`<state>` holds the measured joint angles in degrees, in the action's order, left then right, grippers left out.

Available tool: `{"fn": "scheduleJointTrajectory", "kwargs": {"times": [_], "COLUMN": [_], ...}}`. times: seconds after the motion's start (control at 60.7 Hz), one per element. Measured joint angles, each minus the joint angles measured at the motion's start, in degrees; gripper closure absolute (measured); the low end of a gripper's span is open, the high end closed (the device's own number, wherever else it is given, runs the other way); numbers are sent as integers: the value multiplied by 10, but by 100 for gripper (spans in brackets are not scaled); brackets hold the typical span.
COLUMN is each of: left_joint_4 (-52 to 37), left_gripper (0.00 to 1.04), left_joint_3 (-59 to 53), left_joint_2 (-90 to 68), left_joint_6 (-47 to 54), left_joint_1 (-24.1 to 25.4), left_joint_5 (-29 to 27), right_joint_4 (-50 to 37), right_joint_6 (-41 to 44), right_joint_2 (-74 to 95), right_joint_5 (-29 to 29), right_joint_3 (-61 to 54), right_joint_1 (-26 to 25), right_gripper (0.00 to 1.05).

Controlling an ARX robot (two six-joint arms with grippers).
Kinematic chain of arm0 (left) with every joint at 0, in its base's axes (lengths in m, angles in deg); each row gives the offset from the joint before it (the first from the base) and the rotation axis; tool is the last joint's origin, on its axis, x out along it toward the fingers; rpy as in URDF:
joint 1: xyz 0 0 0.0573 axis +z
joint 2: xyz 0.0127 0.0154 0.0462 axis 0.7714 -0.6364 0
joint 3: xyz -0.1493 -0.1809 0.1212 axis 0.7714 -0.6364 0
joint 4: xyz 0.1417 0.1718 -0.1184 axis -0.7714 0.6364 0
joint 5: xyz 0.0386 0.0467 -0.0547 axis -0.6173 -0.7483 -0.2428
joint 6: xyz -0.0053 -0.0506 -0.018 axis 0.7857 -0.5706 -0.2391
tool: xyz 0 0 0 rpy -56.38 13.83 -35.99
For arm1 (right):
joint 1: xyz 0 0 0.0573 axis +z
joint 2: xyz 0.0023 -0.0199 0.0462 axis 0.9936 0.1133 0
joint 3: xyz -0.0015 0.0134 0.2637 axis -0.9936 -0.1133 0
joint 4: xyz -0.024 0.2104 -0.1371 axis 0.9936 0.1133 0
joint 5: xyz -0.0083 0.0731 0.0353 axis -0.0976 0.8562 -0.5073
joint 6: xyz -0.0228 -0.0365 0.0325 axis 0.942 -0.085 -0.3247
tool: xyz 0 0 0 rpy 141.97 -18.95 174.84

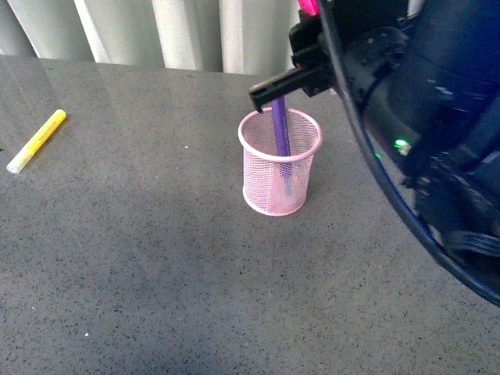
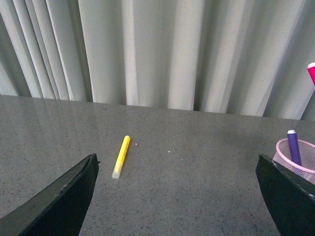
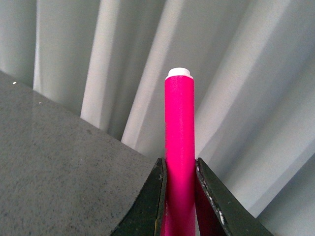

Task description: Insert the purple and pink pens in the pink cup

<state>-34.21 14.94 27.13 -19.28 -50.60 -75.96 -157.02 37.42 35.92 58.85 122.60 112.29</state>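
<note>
While the purple pen (image 1: pixel 280 129) stands leaning inside the pink cup (image 1: pixel 269 186), the right gripper (image 3: pixel 179 166) is clamped tight on one end of the pink pen (image 3: pixel 179 123). It holds the pen tilted above the cup, presumably for a drop through the rim. The left gripper (image 2: pixel 177 158) hangs spread wide and empty, well apart from the yellow marker (image 1: pixel 37 141).

1. A yellow marker (image 1: pixel 36 141) lies flat well off to my left, its pale end nearer me.
2. A grey speckled table (image 1: pixel 156 273) lies under it.
3. A pale pleated curtain (image 1: pixel 156 31) hangs behind the far edge.
</note>
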Motion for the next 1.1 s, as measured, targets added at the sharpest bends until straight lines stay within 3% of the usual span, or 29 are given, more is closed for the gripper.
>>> {"fn": "scheduleJointTrajectory", "kwargs": {"times": [0.247,1.104], "left_joint_4": [0,0], "left_gripper": [7,7], "left_joint_3": [0,0], "left_joint_2": [0,0], "left_joint_6": [0,0], "left_joint_1": [0,0], "left_joint_5": [1,2], "right_joint_4": [83,28], "right_joint_6": [-93,-94], "right_joint_2": [8,28], "right_joint_5": [120,148], "right_joint_3": [26,-20], "right_joint_1": [39,-16], "right_gripper": [93,93]}}
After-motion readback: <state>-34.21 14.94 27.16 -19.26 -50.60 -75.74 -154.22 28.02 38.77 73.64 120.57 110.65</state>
